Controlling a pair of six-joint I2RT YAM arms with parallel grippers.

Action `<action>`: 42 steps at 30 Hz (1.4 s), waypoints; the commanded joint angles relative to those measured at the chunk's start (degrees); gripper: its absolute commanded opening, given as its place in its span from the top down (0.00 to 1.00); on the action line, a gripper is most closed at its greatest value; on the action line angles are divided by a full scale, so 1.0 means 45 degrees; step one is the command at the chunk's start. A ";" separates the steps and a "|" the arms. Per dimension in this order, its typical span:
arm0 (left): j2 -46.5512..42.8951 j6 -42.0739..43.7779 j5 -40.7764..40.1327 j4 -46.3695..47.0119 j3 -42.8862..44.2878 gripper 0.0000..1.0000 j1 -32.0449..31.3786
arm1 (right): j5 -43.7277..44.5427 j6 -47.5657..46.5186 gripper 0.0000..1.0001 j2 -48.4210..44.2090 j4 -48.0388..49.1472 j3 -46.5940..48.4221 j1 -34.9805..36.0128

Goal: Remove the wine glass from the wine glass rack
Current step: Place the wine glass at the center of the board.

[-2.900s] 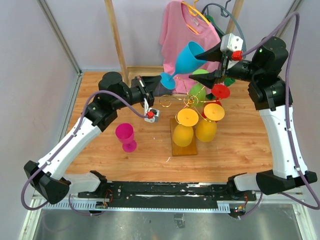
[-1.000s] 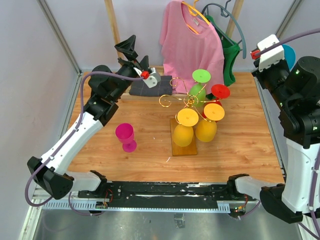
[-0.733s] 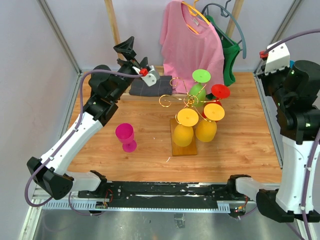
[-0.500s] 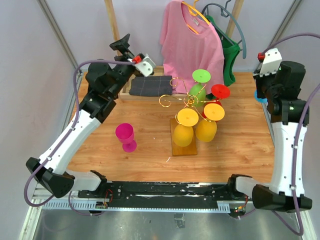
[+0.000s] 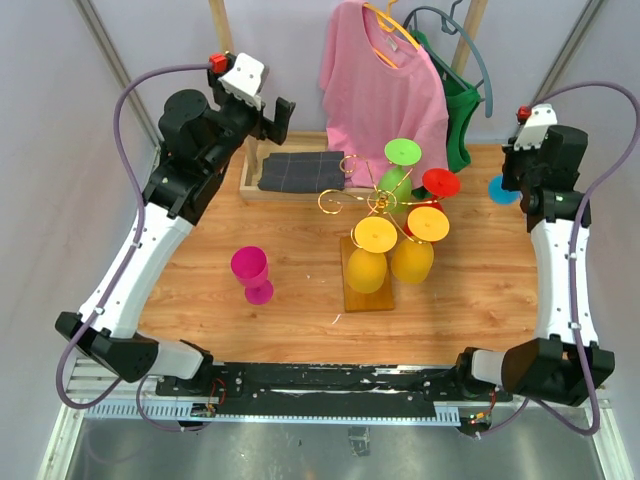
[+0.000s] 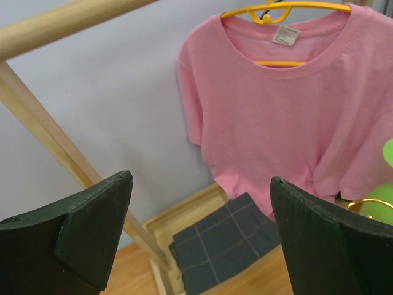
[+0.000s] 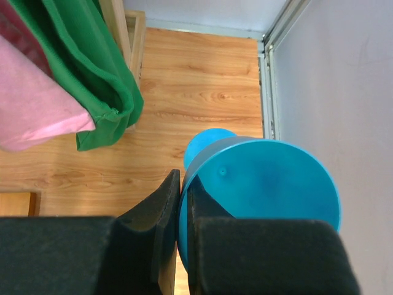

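The wooden table [image 5: 480, 290] carried the wine glass rack [image 5: 368, 300] at its centre, with yellow, green and red glasses [image 5: 375, 235] hanging from its gold wire. At ten o'clock the left gripper [image 5: 272, 120] hovered with its jaws wide apart, holding nothing. At two o'clock, near the table's edge, the right gripper [image 7: 183, 184] was clamped on the blue wine glass [image 7: 264, 184], well apart from the rack. A magenta glass [image 5: 252, 272] stood at eight o'clock.

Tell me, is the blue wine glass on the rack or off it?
Off. The right gripper is shut on the blue wine glass, well apart from the rack.
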 commanded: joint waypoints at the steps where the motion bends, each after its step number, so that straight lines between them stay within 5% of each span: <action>1: -0.0135 -0.1598 0.0440 -0.0399 0.0221 0.01 0.0073 | -0.0201 0.0244 0.99 0.0537 0.1017 -0.0715 -0.0249; 14: -0.0562 -0.1802 0.0284 -0.0911 0.0143 0.01 0.0071 | -0.0125 0.0823 0.99 0.1349 0.2265 -0.3057 -0.0264; 35: -0.0468 -0.1769 0.0455 -0.1371 0.0467 0.01 0.0063 | 0.0089 0.0714 0.99 0.2523 0.2106 -0.3344 -0.0250; 42: -0.0443 -0.1767 0.0589 -0.1373 0.0445 0.01 0.0078 | 0.0159 0.0506 0.77 0.2591 0.1627 -0.3183 -0.0259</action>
